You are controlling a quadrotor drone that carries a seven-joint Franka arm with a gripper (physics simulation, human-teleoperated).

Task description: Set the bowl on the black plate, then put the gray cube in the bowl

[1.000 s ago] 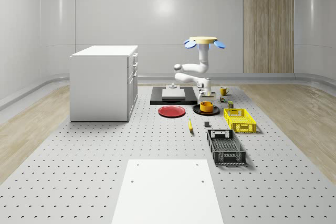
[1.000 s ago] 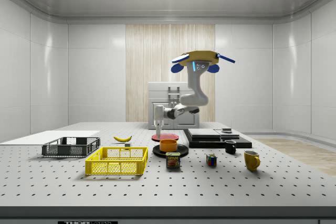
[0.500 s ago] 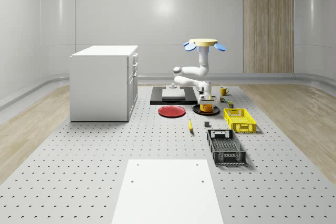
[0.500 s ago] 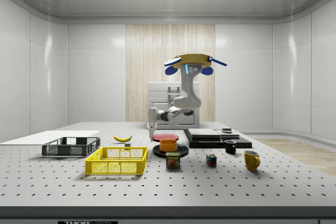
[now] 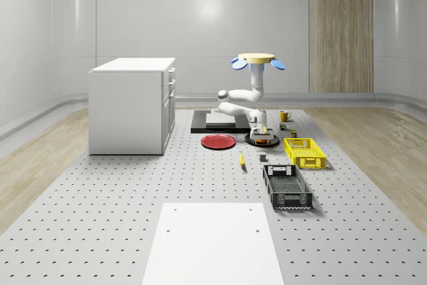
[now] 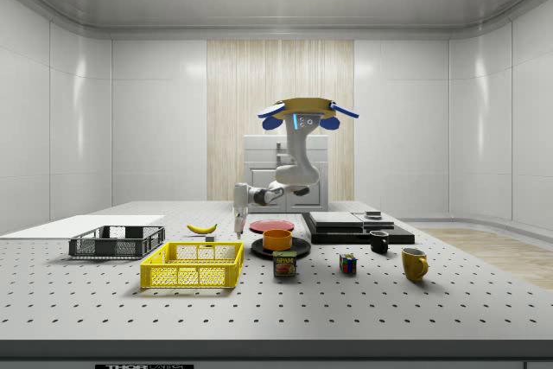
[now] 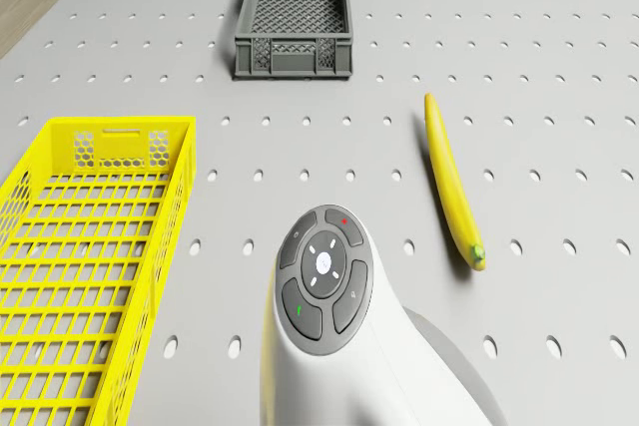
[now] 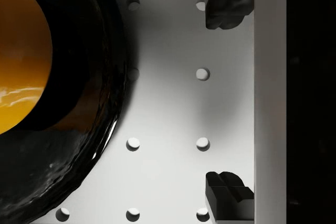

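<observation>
Hovering above the perforated table [image 5: 100, 231] near the black slab [image 6: 354, 229] — the drone [image 6: 300, 112], arm bent down and forward. Gripper [image 6: 238, 232] hanging just beside the black plate [image 6: 259, 248], toward the side view's left, fingers pointing down and spread apart with nothing between them; in the wrist view, dark fingertips [image 8: 227, 4] framing bare table next to the plate's glossy rim [image 8: 113, 77]. Sitting on that plate: the orange bowl [image 6: 277, 238]. Gray cube not made out with any certainty. Beyond, in the drone view — yellow basket [image 7: 90, 246], dark gray crate [image 7: 295, 47] and banana [image 7: 451, 187]. Also on the table: red plate [image 5: 218, 141], can [image 6: 284, 264], yellow mug [image 6: 414, 263].
</observation>
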